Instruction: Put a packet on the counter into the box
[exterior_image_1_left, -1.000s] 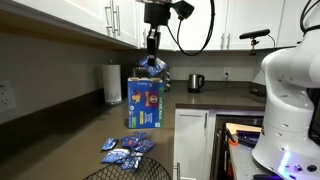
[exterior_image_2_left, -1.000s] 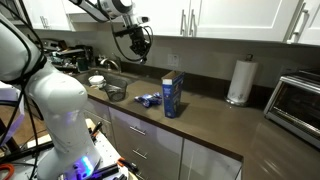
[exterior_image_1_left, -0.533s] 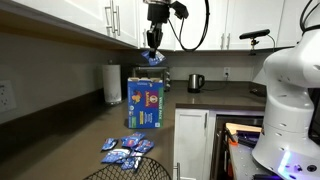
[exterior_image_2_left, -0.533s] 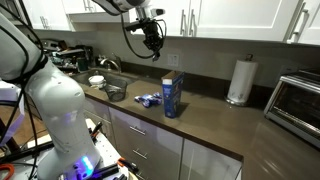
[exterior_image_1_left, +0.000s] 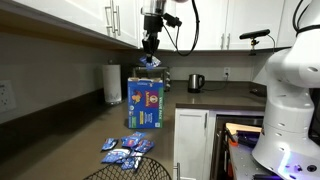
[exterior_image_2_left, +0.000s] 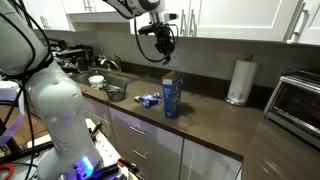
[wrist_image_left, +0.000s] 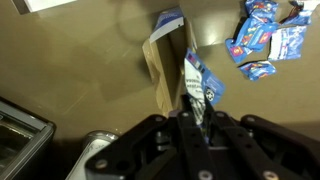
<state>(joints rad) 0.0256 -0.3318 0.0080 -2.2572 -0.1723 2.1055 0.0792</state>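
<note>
- Gripper (exterior_image_1_left: 150, 56) clamped on 1 blue packet (exterior_image_1_left: 151, 64), held in the air just above the box (exterior_image_1_left: 146, 100)
- Change over the last 1 s: in an exterior view the gripper (exterior_image_2_left: 166, 55) has travelled sideways from well aside of the box (exterior_image_2_left: 172, 95) to over its top
- Wrist view: packet (wrist_image_left: 200, 85) hangs beside the open box mouth, not yet inside
- Remaining pile (exterior_image_1_left: 127, 152) lies on the counter (exterior_image_2_left: 230, 125)
- Judgement: carry nearly done; small alignment, lowering and release remain
</note>
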